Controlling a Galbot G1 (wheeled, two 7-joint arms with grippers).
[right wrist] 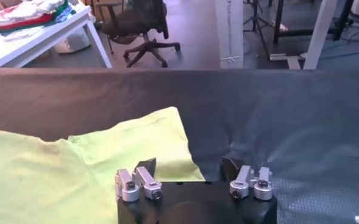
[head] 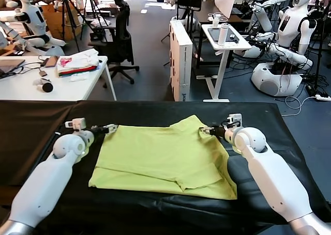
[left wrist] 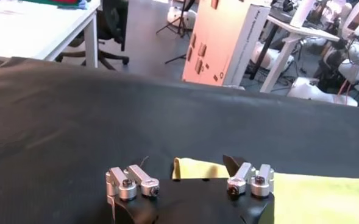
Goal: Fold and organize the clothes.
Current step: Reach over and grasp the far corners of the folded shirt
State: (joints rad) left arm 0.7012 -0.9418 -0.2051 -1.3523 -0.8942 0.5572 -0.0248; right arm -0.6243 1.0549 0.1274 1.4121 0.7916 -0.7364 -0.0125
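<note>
1. Nearest me, both white arms reach forward over the black-covered worktop [head: 155, 214], the left arm from 7 o'clock, the right from 5 o'clock.
2. The T-shirt [head: 165, 157] lies flat at the middle of the worktop, lime yellow-green, partly folded: a layer doubled over along its near edge and a sleeve poking out toward 1 o'clock.
3. The left gripper [head: 109, 128] is at the shirt's far left corner, about 10 o'clock from its middle. In the left wrist view its fingers [left wrist: 234, 165] stand apart with the yellow corner lying between them; I cannot tell whether they pinch it yet.
4. The right gripper [head: 206, 131] is at the far right, about 2 o'clock, right at the sleeve's edge. In the right wrist view its fingers [right wrist: 145, 166] are also parted, one over the yellow cloth and one over the black cover; a grip cannot be made out.
5. Beyond the worktop, at 11 o'clock, a white desk [head: 77, 88] carries a pile of white, pink and red cloth [head: 77, 63].
6. Behind that a black office chair [head: 120, 36] stands.
7. At 12 o'clock a tall white box [head: 180, 59] stands on the floor.
8. At 1 o'clock there is a small white stand [head: 225, 49], and farther right other white robots [head: 289, 33].
</note>
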